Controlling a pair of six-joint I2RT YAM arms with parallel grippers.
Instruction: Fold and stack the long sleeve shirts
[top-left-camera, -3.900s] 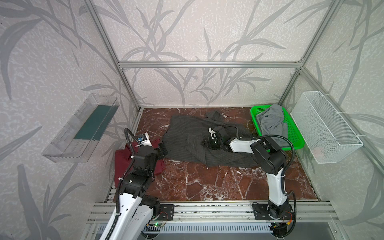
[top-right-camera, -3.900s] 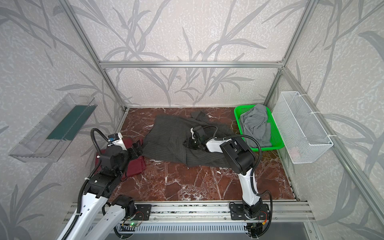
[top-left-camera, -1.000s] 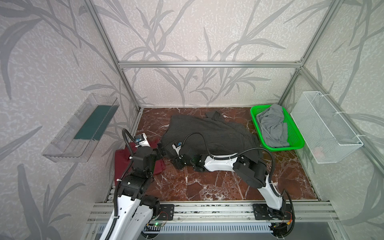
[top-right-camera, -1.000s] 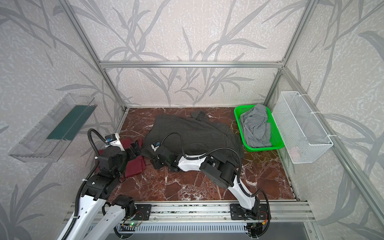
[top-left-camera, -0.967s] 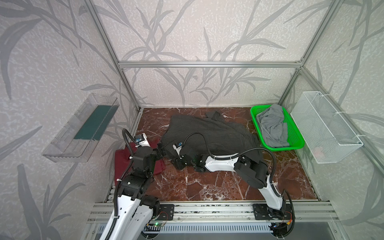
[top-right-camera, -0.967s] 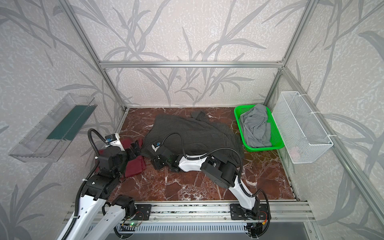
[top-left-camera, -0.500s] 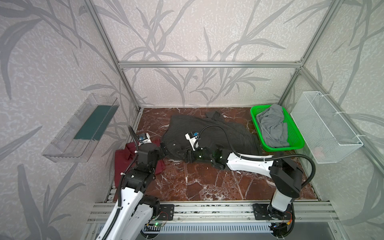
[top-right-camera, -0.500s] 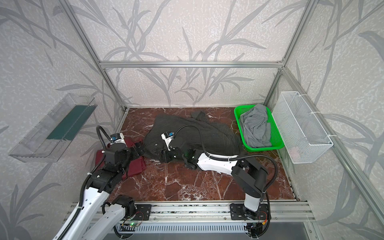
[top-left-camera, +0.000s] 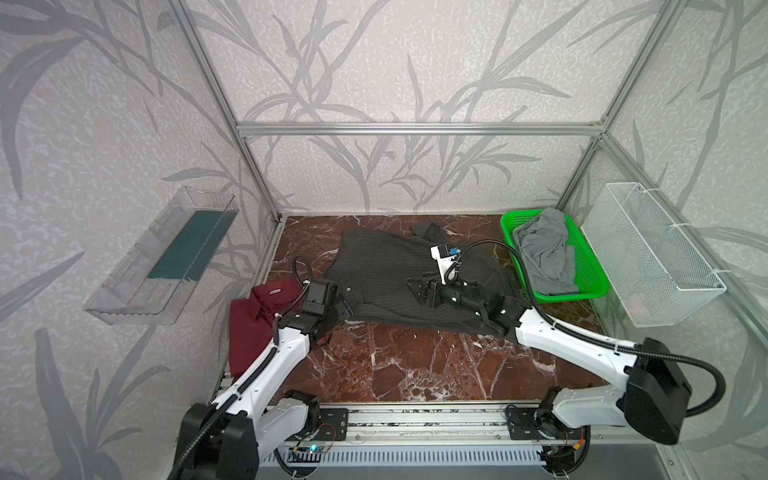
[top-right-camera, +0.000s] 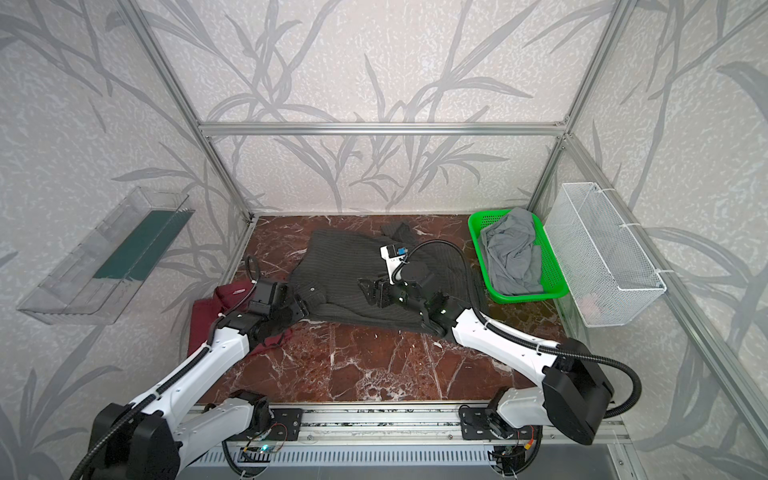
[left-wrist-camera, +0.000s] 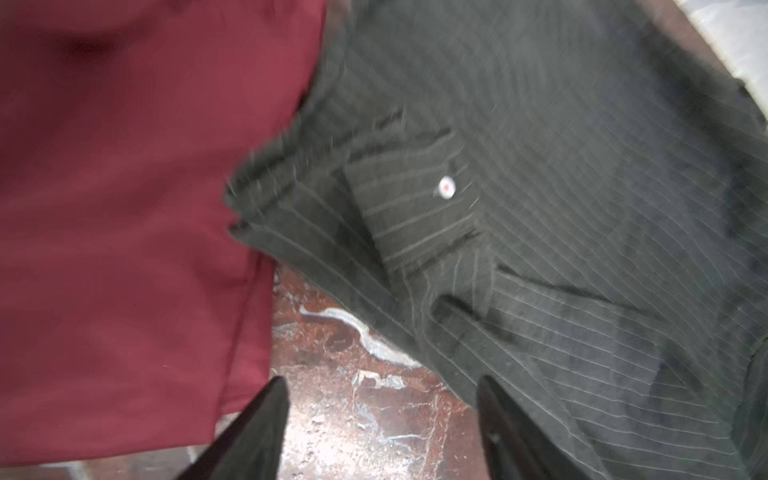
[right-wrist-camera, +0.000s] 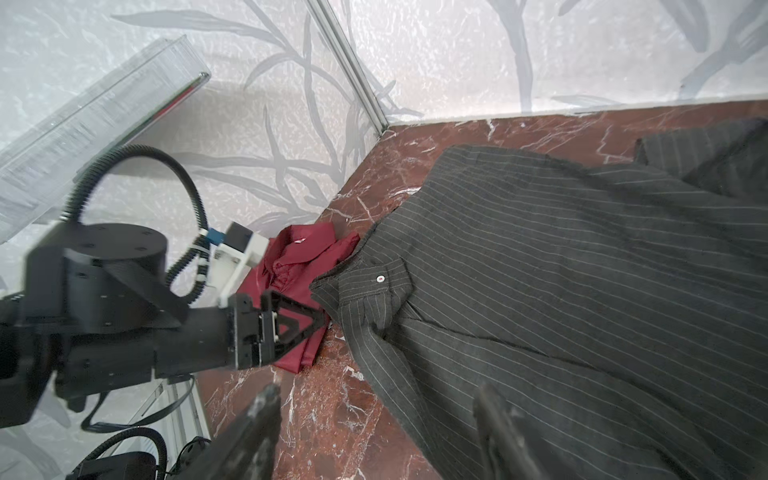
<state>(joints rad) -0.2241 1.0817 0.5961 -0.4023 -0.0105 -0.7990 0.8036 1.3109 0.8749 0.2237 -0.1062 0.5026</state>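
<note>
Two shirts on the marble top (top-left-camera: 415, 365), neither one gripped.

- left gripper (left-wrist-camera: 380, 386): fingers (left-wrist-camera: 266, 415) apart, only bare marble between them. One tip sits just beside the hem of the maroon shirt (left-wrist-camera: 124, 208), the other over the edge of the charcoal pinstripe shirt (left-wrist-camera: 582, 208). A cuff with a white button (left-wrist-camera: 446, 187) lies just ahead of the tips. This wrist view is blurred, so I can't tell whether the tips touch cloth.
- right gripper (right-wrist-camera: 376, 390): fingers (right-wrist-camera: 498, 424) also spread, holding nothing. One is over bare marble, the other over the pinstripe cloth. The same buttoned cuff is well ahead of the tips, and the left gripper (right-wrist-camera: 299, 320) is beyond that, pointing in at the cuff from the maroon side.

In both top views the charcoal pinstripe shirt (top-left-camera: 386, 266) is spread loose and rumpled under the right gripper (top-left-camera: 417, 289). Its near corner reaches the left gripper (top-left-camera: 345, 301). The maroon shirt (top-left-camera: 249, 328) lies folded behind and partly under the left wrist, and its edge touches the charcoal one near the cuff.
</note>
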